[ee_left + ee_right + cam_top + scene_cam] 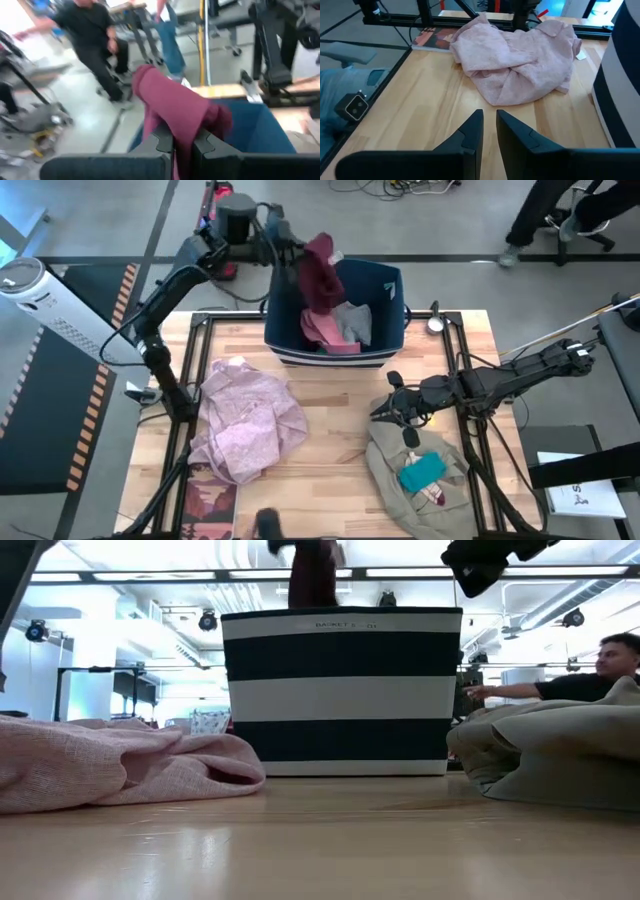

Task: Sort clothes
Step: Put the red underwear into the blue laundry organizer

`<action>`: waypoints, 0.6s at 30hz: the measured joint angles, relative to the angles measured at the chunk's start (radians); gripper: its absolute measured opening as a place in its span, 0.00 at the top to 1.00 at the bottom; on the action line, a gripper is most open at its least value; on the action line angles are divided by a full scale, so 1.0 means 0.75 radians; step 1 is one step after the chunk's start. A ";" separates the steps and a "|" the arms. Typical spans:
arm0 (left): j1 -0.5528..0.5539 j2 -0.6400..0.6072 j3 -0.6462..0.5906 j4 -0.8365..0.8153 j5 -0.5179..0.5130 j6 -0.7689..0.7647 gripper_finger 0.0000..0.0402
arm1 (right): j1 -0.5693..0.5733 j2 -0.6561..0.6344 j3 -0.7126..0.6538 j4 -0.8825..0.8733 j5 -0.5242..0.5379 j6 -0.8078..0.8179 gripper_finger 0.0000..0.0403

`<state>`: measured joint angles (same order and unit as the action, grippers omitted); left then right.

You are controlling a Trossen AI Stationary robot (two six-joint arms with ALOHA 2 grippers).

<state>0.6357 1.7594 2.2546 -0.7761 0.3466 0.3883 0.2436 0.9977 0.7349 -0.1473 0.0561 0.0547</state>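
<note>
My left hand (182, 142) is pinching the maroon garment (320, 275) above the bin (385, 345); my right hand (489, 122) is hovering nearly closed, empty, over the counter (420, 110).

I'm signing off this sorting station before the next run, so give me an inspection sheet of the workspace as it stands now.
Surface: wooden table, bare between the piles.
Job's things: maroon garment hanging over the navy bin; coral pink piece and grey piece inside it; lilac-pink garment on the left; beige-khaki garment on the right with a teal piece on top.
Clutter: reddish-brown book at the table's near left corner.
Grippers: left tool shut on the maroon garment above the bin; right tool nearly closed, empty, over bare wood.
Cables: some on the floor beyond the table.
Surroundings: a seated person behind the table.
</note>
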 joint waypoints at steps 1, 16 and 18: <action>0.011 0.017 -0.015 0.001 0.024 -0.001 1.00 | -0.002 0.000 0.000 0.000 0.004 -0.001 0.91; 0.027 0.093 -0.512 0.273 0.099 0.053 0.98 | -0.003 0.000 0.000 0.001 0.034 0.018 0.90; 0.027 0.092 -0.581 0.290 0.143 0.049 0.96 | -0.003 0.000 0.000 0.001 0.034 0.020 0.91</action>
<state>0.6563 1.8282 1.8189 -0.5582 0.4536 0.4248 0.2417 0.9977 0.7349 -0.1467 0.0814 0.0699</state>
